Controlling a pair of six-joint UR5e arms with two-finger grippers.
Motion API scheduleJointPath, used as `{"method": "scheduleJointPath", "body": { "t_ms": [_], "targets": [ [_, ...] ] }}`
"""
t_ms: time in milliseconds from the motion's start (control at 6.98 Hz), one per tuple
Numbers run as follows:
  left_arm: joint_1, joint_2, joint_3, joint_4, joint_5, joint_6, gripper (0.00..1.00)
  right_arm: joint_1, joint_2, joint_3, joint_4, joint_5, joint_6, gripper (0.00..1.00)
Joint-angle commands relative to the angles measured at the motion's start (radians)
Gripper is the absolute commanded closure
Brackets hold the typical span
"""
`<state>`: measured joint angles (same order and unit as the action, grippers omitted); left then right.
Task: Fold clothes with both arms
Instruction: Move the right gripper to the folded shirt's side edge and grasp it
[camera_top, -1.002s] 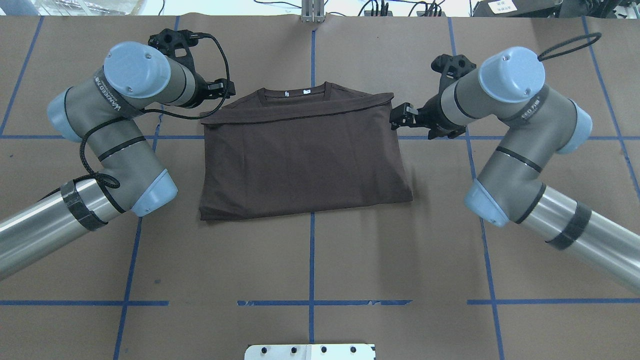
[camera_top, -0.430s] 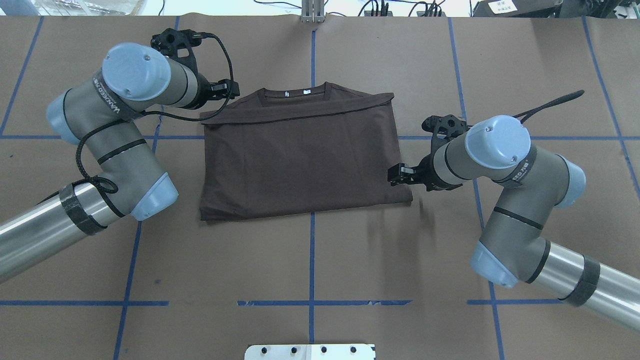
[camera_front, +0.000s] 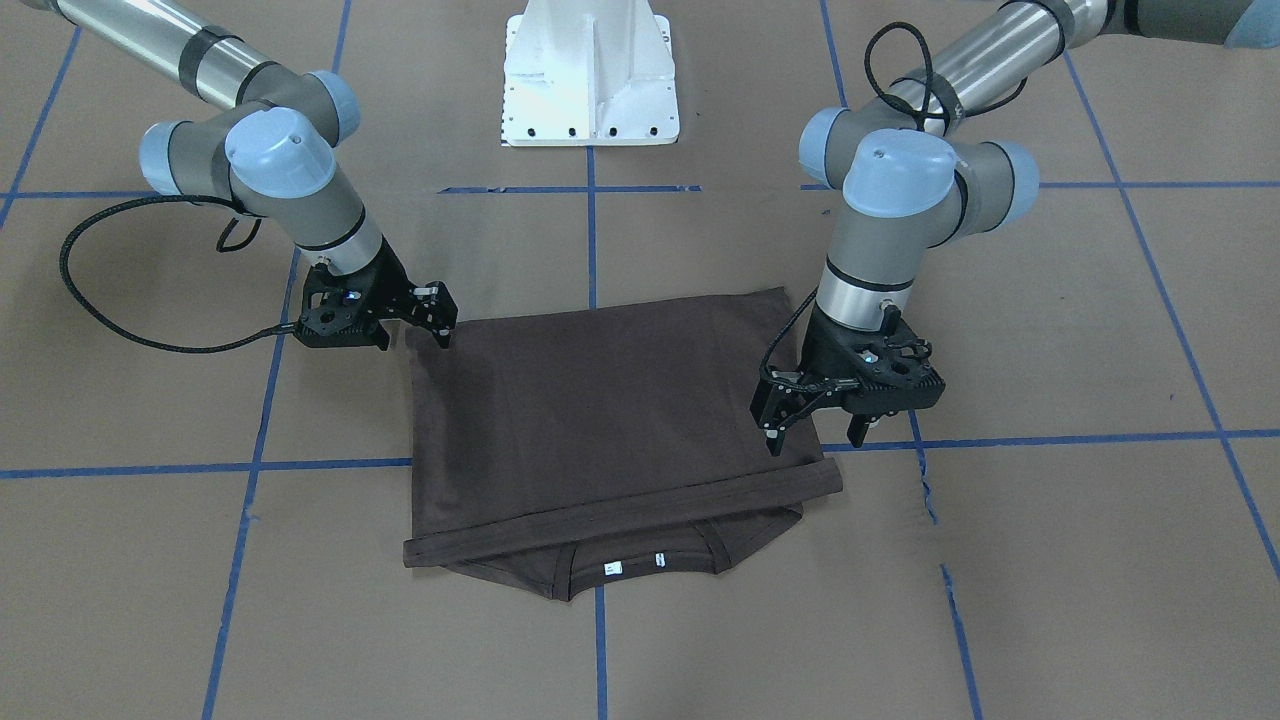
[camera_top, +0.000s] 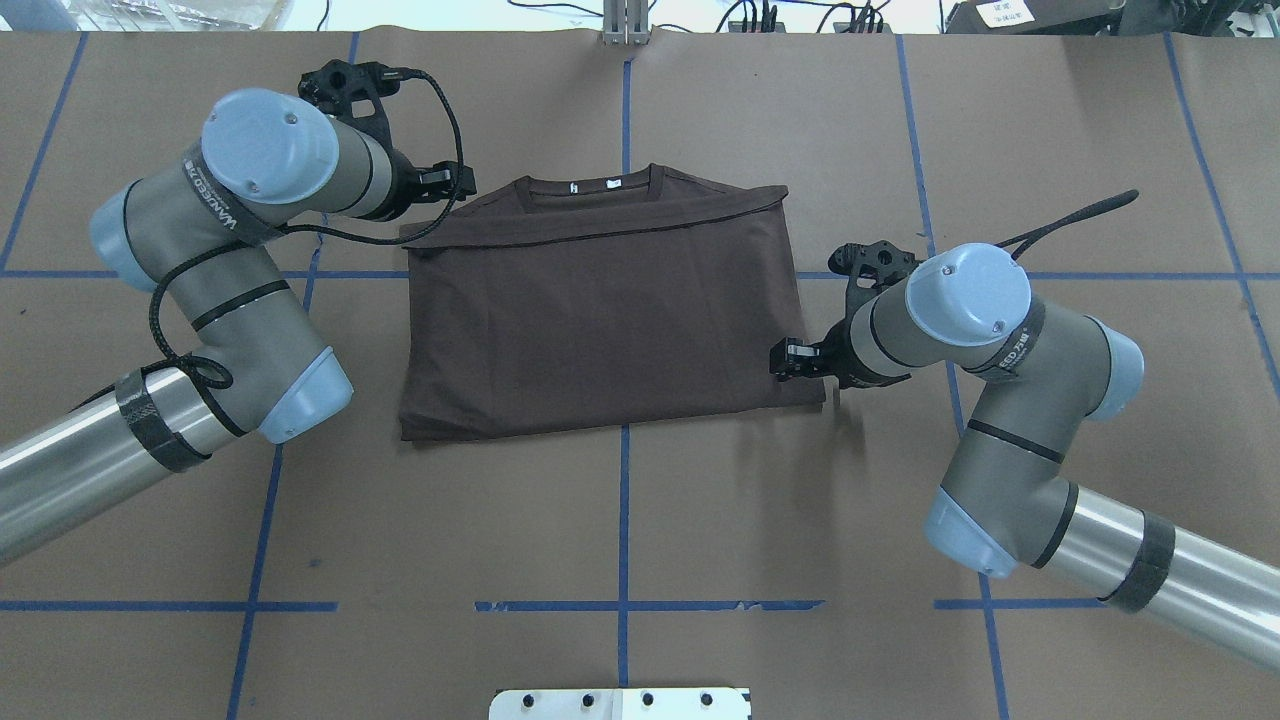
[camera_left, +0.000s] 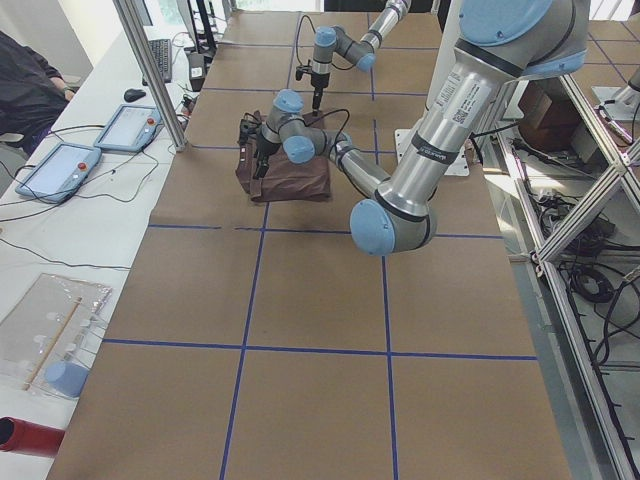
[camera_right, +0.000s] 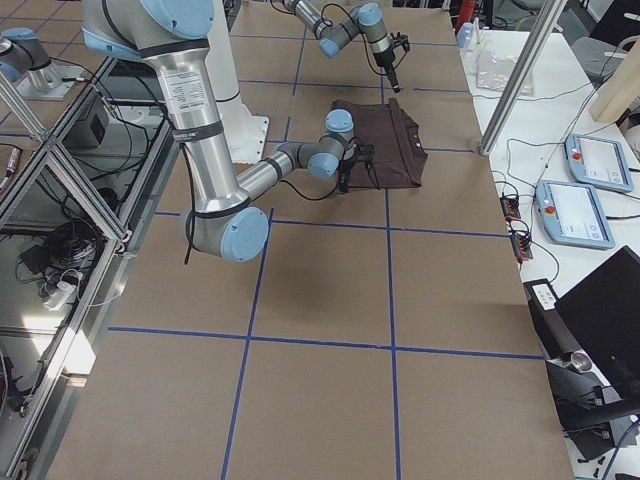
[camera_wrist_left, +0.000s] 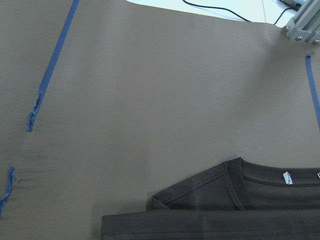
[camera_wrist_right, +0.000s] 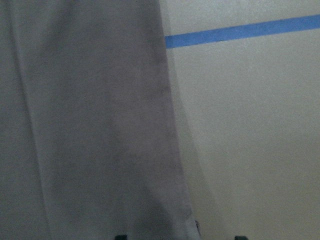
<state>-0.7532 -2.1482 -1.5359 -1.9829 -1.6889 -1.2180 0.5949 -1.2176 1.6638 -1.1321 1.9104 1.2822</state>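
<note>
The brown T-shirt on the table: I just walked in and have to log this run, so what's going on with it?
A two-armed robot is folding it. The T-shirt lies flat, partly folded, collar showing at the far edge. The left gripper hangs open by the collar-end corner; the right gripper is open at the opposite side edge, nearer the robot. Neither holds fabric.

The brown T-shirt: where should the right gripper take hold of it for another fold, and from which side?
Probably its near right corner, approached from the right side: the T-shirt lies flat with stacked layers ending in an edge there, and the right gripper sits open beside it.
</note>
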Motion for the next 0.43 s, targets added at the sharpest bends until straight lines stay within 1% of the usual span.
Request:
{"method": "scheduleJointPath", "body": {
  "t_ms": [0,143,286],
  "targets": [
    [0.000,0.004,-0.001,0.000,0.002,0.000,0.00,0.000,0.006,-0.007,0.000,0.001,-0.006,0.65],
    [0.000,0.004,0.000,0.000,0.002,0.000,0.00,0.003,0.010,-0.009,-0.001,0.002,-0.007,0.94],
    [0.000,0.005,0.000,0.000,0.002,0.002,0.00,0.005,0.015,-0.007,0.003,0.009,-0.007,1.00]
  ]
}}
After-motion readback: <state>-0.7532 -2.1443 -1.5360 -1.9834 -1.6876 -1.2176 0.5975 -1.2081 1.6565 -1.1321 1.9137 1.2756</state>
